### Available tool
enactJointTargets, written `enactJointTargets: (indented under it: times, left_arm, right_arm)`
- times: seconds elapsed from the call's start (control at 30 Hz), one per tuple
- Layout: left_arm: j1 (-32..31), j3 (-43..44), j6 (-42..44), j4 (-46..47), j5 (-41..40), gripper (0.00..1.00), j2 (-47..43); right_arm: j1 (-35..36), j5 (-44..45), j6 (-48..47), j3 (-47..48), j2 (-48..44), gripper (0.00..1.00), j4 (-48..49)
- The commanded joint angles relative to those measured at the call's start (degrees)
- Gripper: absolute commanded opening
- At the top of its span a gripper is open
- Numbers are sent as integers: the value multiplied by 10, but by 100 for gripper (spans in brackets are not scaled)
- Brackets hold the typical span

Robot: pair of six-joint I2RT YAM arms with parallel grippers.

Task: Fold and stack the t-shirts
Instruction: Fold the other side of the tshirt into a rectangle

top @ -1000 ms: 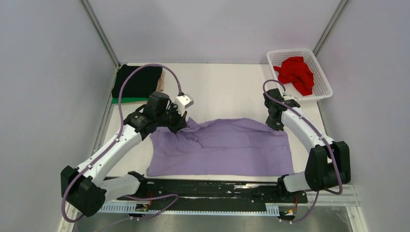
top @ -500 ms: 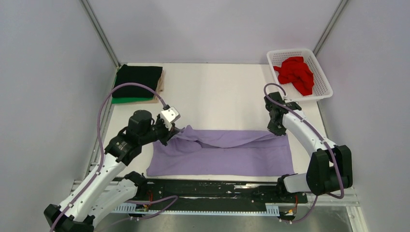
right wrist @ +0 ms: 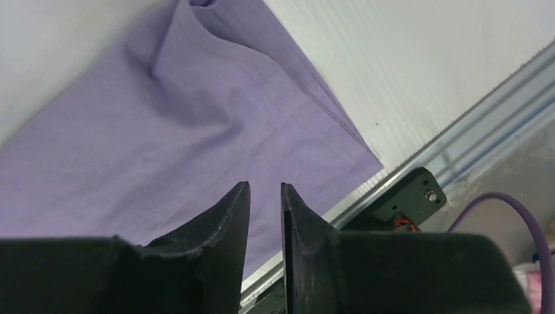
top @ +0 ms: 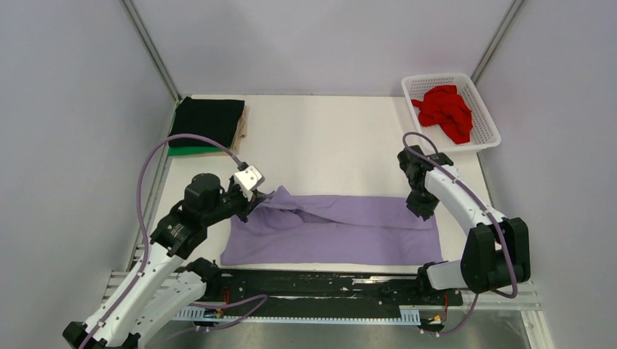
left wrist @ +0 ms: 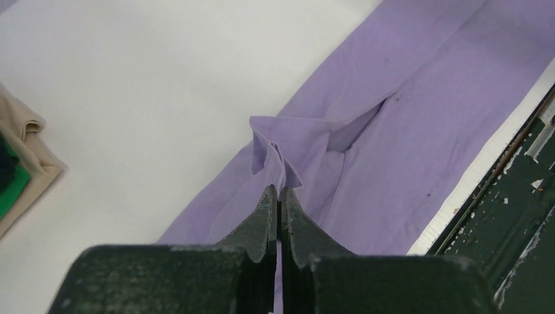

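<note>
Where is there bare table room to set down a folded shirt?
The widest bare patch is the white table beyond the lavender t-shirt, between the folded black t-shirt and the white basket. The near strip is crowded.

Overhead and wrist close-ups, shared t-shirt [top: 335, 225]

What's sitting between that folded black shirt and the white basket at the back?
Nothing. The top view shows only bare white table between the black shirt and the basket holding the red shirt.
</note>
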Motion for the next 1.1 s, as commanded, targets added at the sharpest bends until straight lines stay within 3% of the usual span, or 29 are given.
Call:
enactJointTargets:
  times: [0.0, 0.1, 0.23, 0.27, 0.3, 0.37, 0.4, 0.47, 0.53, 0.6, 0.67, 0.8, 0.9, 0.97, 1.07]
  left_arm:
    - [-2, -2, 8, 27, 5, 4, -7]
    - [-3, -2, 5, 27, 1, 10, -4]
    - [-3, -2, 1, 28, 12, 29, -11]
    - [-3, -4, 0, 31, 15, 42, -17]
    - [-3, -5, -4, 34, 20, 48, -32]
    - [-2, -13, -6, 43, 44, 84, -65]
    - [-2, -17, -7, 49, 52, 96, -79]
    - [-2, -24, -21, 61, 46, 99, -118]
    - [-2, -31, -77, 90, -10, 100, -143]
    - [-2, -33, -124, 129, -86, 100, -146]
    - [-2, -25, -173, 159, -165, 100, -116]
    - [2, 72, -299, 105, -317, 100, 33]
    - [29, 177, -400, 10, -283, 100, 194]
    - [62, 189, -442, -28, -210, 100, 256]
    - [135, 151, -489, -5, -88, 100, 314]
  right_arm:
    - [0, 43, 78, 6, 11, 27, -75]
    - [0, 51, 82, 16, 14, 36, -72]
    - [0, 64, 76, 38, 2, 45, -58]
    - [0, 66, 74, 45, -5, 50, -52]
    - [0, 65, 67, 48, -15, 52, -42]
    - [0, 57, 50, 49, -40, 58, -13]
    - [0, 48, 33, 48, -53, 69, 8]
    - [-1, 10, -9, 44, -77, 86, 55]
    - [-1, -50, -61, 33, -102, 95, 111]
    - [-1, -148, -125, 17, -119, 98, 186]
    - [0, -301, -188, -3, -133, 100, 268]
    - [37, -556, -239, -47, -144, 100, 439]
    - [108, -621, -262, -64, -115, 100, 558]
    - [157, -654, -279, -57, -73, 100, 611]
    - [225, -656, -336, -13, 8, 100, 628]
